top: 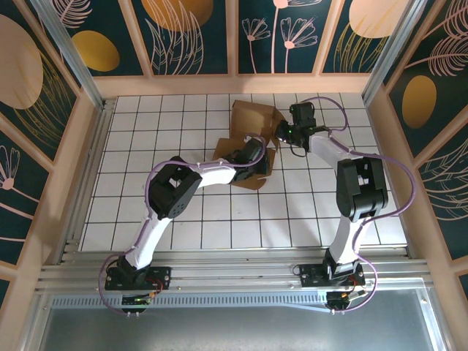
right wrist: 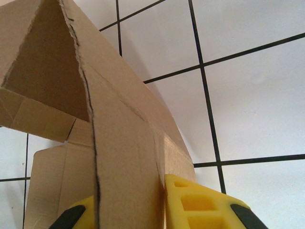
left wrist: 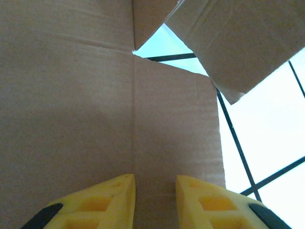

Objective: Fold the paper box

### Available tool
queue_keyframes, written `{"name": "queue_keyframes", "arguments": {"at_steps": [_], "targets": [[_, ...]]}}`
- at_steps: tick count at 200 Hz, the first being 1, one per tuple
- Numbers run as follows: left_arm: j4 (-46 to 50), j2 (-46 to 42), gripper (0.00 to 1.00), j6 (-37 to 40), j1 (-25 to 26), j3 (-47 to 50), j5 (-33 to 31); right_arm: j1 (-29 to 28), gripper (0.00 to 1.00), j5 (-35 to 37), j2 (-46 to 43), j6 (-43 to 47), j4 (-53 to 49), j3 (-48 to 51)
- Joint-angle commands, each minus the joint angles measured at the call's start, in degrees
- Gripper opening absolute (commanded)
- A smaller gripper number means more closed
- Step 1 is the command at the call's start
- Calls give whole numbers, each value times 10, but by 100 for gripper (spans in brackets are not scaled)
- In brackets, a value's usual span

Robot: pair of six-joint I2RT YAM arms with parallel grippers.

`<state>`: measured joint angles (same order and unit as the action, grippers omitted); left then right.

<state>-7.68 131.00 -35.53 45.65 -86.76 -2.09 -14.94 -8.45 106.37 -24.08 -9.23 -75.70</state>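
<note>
Top external: paper box (top: 252, 117) is lying on worktop (top: 146, 146), between both arms.
Left tool (left wrist: 155, 188): jaws standing slightly apart, facing the flat panel.
Right tool (right wrist: 131, 205): clamping the raised flap's edge, so it is likely leading the fold.

Left arm (top: 175, 191): elbow bent, forearm reaching right toward mid-worktop.
Left claw (left wrist: 155, 181): yellow fingers parted by a narrow gap.
Right arm (top: 360, 184): stretched forward, wrist turned left.
Right claw (right wrist: 128, 193): clamped on an upright wall of the paper box (right wrist: 125, 138).
</note>
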Motion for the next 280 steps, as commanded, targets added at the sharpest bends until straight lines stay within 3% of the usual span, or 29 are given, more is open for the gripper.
{"name": "queue_keyframes", "arguments": {"at_steps": [1, 17, 32, 69, 116, 182, 280], "targets": [[-10, 0, 28, 10, -2, 54, 82, -1, 16, 15, -7, 12, 7, -2], [-36, 2, 25, 2, -2, 45, 122, -2, 16, 18, -10, 19, 12, 0], [-19, 19, 22, -12, -2, 21, 121, -2, 16, 18, -11, 18, 17, -1], [115, 69, 17, -28, -2, -45, 30, -1, 16, 4, -11, -23, 7, -5], [183, 93, 14, -32, -3, -68, -15, -1, 16, -17, -4, -80, -20, -23], [195, 104, 11, -34, -3, -71, -26, 14, 17, -39, -2, -97, -51, -59], [154, 87, 15, -41, -3, -67, 10, -12, 17, -28, 14, -121, 43, 51]]}}
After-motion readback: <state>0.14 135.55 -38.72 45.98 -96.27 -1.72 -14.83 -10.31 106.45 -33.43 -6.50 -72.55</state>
